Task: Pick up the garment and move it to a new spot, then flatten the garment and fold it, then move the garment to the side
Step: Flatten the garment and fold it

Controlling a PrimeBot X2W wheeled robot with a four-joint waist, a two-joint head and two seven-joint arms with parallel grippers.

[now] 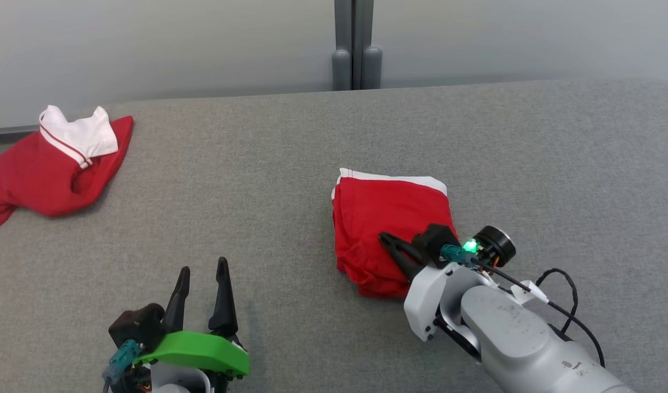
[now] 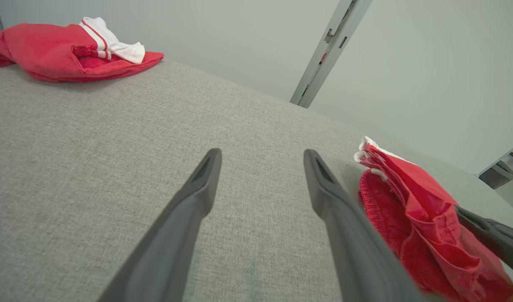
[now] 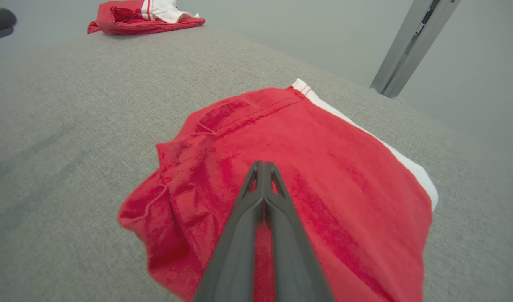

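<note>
Looking at a folded red fabric garment with white trim (image 1: pixel 391 218), sitting a bit right of centre on the grey fabric-covered desk (image 1: pixel 290 164). Got the right end effector (image 1: pixel 388 240) squeezed fully closed over the desk's near right part, tips pressed together on top of the red cloth. Can't tell if any fabric is actually pinched. Left end effector (image 1: pixel 204 267) over the desk's near edge, left of centre, fingers spread wide, gripping nothing. Also spotted a crumpled red top with a white striped collar (image 1: pixel 44 164) at the desk's far left corner.

Bright, even diffuse light, faint soft shadows, wide-angle stretch and blur at wrist-view edges.
</note>
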